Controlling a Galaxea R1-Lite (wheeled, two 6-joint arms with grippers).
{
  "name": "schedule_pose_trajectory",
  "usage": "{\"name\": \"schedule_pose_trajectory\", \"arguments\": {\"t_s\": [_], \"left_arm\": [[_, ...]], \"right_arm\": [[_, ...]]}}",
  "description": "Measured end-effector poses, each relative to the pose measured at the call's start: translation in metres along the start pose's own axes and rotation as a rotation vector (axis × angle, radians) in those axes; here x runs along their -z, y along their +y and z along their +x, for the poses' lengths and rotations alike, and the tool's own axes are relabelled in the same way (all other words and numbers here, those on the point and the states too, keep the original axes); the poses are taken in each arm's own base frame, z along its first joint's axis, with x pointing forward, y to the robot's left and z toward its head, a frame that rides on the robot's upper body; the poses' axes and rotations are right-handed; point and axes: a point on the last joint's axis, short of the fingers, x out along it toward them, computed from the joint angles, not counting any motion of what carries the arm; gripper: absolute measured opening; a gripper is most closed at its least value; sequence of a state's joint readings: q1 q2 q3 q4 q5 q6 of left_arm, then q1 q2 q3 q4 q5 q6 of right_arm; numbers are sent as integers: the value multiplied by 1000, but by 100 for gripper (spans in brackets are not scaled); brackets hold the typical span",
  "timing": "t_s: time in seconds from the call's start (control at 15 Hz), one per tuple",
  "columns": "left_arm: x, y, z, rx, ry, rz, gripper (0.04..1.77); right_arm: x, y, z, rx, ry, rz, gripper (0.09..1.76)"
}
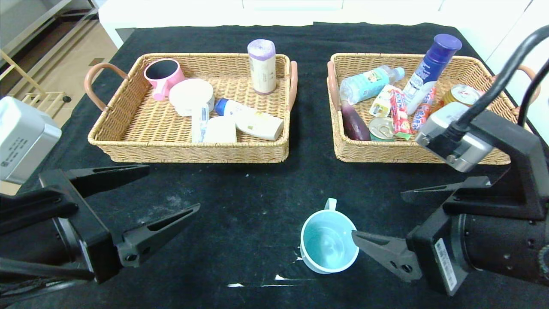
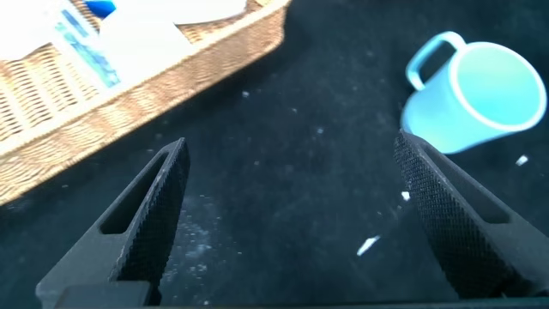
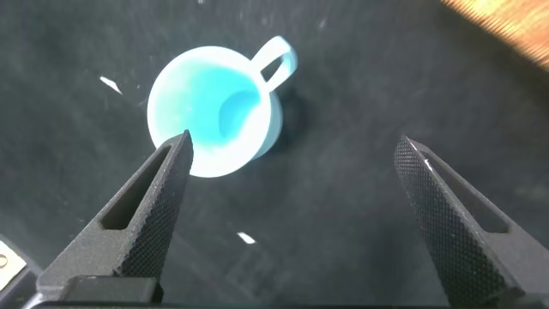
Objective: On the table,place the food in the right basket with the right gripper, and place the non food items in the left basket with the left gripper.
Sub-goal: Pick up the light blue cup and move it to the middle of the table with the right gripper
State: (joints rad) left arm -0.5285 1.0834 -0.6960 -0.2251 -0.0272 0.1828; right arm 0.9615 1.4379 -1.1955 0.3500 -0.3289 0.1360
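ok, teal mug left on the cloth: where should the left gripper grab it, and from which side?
Grip the rim wall of the teal mug from above, one finger inside, one outside, on the side facing the left gripper. It stands upright with its mouth open upward, and its handle points toward the baskets, leaving that side clear. The right gripper hangs close on the opposite side.

Both arms are thick and matte black, each ending in an end effector of two long tapered black fingers: the left end effector at the lower left of the head view, the right end effector at the lower right. The fingers have finely knurled inner faces, hollow slots along their sides and small screw holes near their bases. Each wrist carries a silver-grey camera box; black cables rise from the right one, and a white printed label sits on the right wrist.
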Motion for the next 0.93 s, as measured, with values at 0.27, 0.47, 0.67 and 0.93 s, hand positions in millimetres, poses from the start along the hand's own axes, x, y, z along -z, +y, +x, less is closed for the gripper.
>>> {"name": "schedule_pose_trajectory", "arguments": {"t_s": [0.27,0.47,0.67,0.93], "left_arm": [[-1,1,-1,-8,-6,0,172],[-1,2,-2,-14,-9,-2,172],[-1,3,-3,-20,-13,-3,172],[-1,4,-3,-21,-12,-3,172]], "right_arm": [[-3,10,19,24,61,-6,171],[-2,18,37,59,90,0,171],[-2,21,52,72,116,6,171],[-1,23,63,80,135,14,171]]}}
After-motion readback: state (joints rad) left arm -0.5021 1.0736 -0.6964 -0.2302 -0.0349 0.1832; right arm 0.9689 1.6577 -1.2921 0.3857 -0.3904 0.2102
